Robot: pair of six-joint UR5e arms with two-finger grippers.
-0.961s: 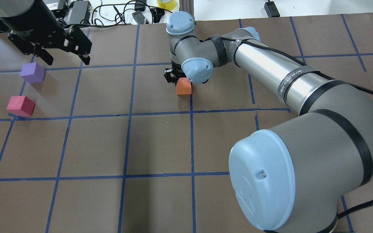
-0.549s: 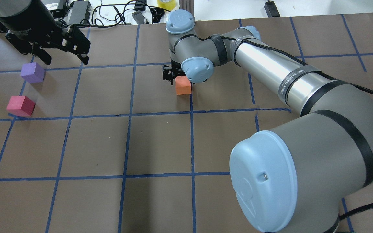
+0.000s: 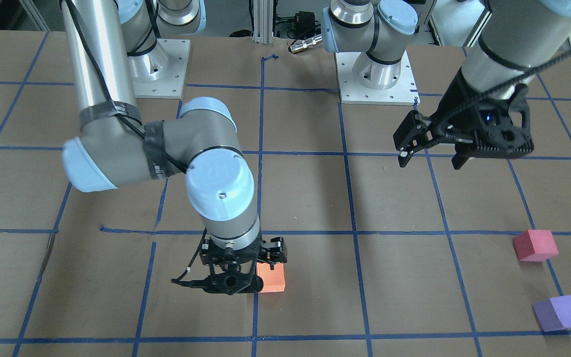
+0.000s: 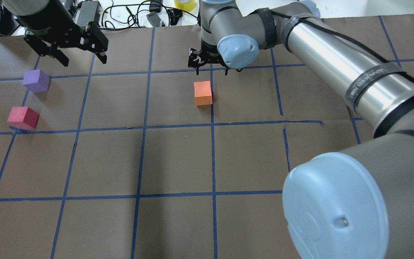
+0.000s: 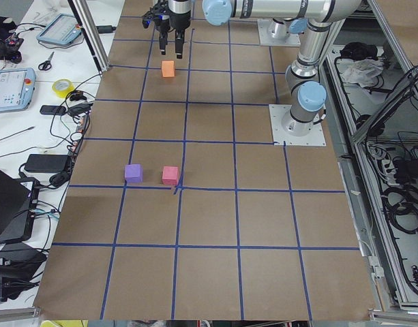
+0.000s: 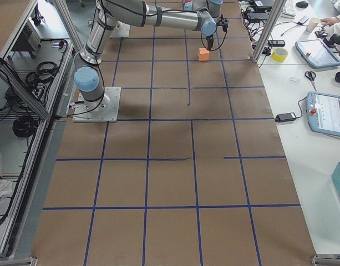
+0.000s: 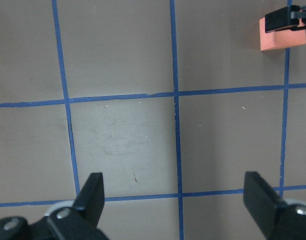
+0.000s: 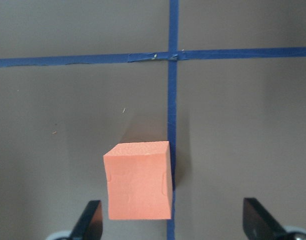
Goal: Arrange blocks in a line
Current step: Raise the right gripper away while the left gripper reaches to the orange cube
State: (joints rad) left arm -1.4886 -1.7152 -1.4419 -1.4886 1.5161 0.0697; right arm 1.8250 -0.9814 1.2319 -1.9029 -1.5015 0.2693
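Note:
The orange block [image 4: 203, 92] sits alone on the brown table by a blue tape line. My right gripper [image 4: 210, 69] hangs open above it, just to its far side, holding nothing. In the right wrist view the orange block [image 8: 139, 180] lies between and below the open fingers [image 8: 90, 216]. The purple block [image 4: 36, 80] and the red-pink block [image 4: 23, 117] sit close together at the left. My left gripper [image 4: 81, 54] is open and empty, raised beyond the purple block. In the front view the orange block [image 3: 271, 277] shows beside the right gripper [image 3: 233, 280].
Blue tape lines grid the table [image 4: 178, 162]. Cables, power bricks and a yellow tape roll [image 4: 185, 4] lie past the far edge. Both arm bases [image 3: 374, 74] stand at the robot's side. My right arm's big elbow [image 4: 336, 208] fills the overhead view's lower right.
My right gripper has risen off the orange block and drawn back toward the far side; the block stays on the table. My left gripper has moved down and slightly right, still open.

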